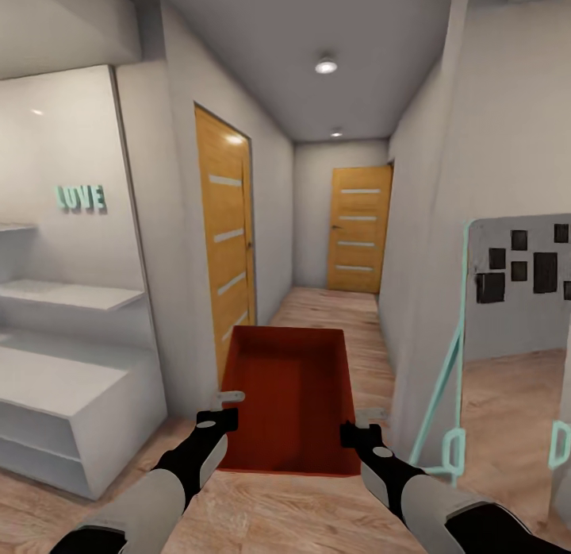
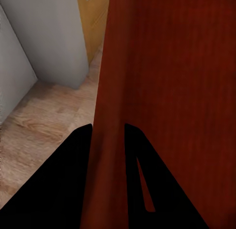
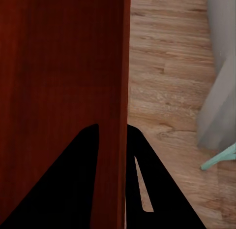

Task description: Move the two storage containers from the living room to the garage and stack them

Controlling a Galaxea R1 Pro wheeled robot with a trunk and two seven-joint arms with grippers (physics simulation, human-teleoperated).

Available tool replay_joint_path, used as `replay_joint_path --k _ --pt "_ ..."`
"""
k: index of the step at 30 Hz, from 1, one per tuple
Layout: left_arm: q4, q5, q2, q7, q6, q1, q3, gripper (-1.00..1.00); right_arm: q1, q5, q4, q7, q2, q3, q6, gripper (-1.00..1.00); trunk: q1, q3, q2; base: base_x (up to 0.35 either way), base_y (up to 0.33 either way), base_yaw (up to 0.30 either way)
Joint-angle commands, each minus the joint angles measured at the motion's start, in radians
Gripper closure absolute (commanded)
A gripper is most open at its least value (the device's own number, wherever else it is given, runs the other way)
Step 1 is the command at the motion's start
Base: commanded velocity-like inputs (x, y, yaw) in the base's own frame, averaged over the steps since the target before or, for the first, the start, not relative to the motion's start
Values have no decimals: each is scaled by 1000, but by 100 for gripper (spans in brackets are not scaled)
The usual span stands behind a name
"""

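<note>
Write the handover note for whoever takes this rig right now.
Left claw: shut on the storage container's left wall.
Right claw: shut on its right wall.
The container is open-topped, held level between both arms, above the wood floor of a hallway with two orange doors.
Done: one container picked up, in transit.
Left: reach the garage, set it down, fetch the other and stack it.

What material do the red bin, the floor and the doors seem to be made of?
Bin: probably wood or veneer, matte; thin, straight walls of reddish brown, and the wrist views show a faint grain.
Floor: light wood planks or laminate; grain and seams show.
Doors: orange wood or veneer, slight sheen, with pale horizontal inlay strips.
</note>
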Motion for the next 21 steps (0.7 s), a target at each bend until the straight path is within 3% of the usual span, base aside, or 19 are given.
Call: replay_joint_path --k 1,7,21 --pt "-17 0 50 10 7 -1 67 100 0 -5 1 -6 -10 -30 -2 100 1 -2 -1 300 220 0" --pt "-17 0 50 10 7 -1 67 100 -1 -5 1 -6 -8 -30 -3 100 1 -2 -1 300 220 -94" --pt "-17 0 51 10 6 -1 67 100 -1 -6 1 -6 -9 -30 -2 100 1 -2 -1 299 220 -280"
